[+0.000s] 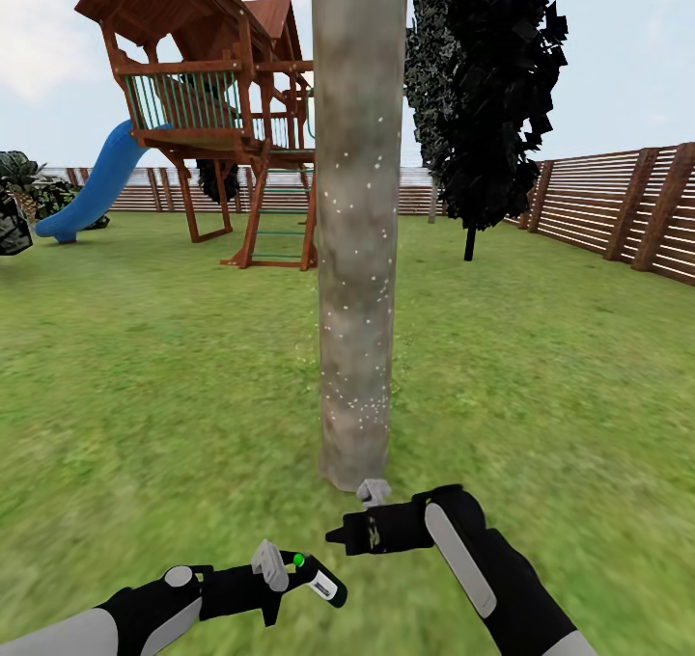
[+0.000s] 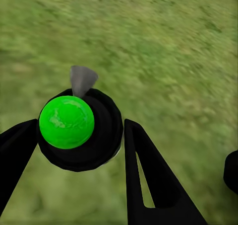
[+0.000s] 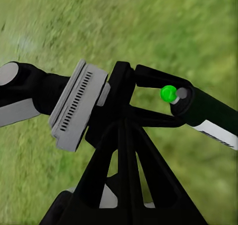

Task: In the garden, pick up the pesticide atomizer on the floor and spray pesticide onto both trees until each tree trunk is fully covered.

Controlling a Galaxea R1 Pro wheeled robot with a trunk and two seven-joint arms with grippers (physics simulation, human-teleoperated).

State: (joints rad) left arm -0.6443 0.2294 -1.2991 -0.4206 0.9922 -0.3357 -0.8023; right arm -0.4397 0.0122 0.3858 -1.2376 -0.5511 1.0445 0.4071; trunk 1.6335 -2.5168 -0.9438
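A thick grey-brown tree trunk (image 1: pixel 357 251) rises from the lawn straight ahead, dotted with white pesticide specks (image 1: pixel 359 405) from its base to mid height. My left gripper (image 1: pixel 290 571) is low in the head view, shut on the pesticide atomizer (image 1: pixel 319 579), a black body with a green cap and white label. In the left wrist view the atomizer (image 2: pixel 79 128) sits between the black fingers (image 2: pixel 148 175). My right gripper (image 1: pixel 373 491) is shut on nothing, close to the trunk's foot. The right wrist view shows its joined fingers (image 3: pixel 124 135) and the atomizer (image 3: pixel 203 111) beyond them.
A wooden play tower (image 1: pixel 222 106) with a blue slide (image 1: pixel 97 183) stands behind the trunk to the left. A thin black-leaved tree (image 1: pixel 483 106) and a slatted fence (image 1: pixel 618 212) are at the right. A low leafy plant (image 1: pixel 14 203) is at the far left. Lawn lies all around.
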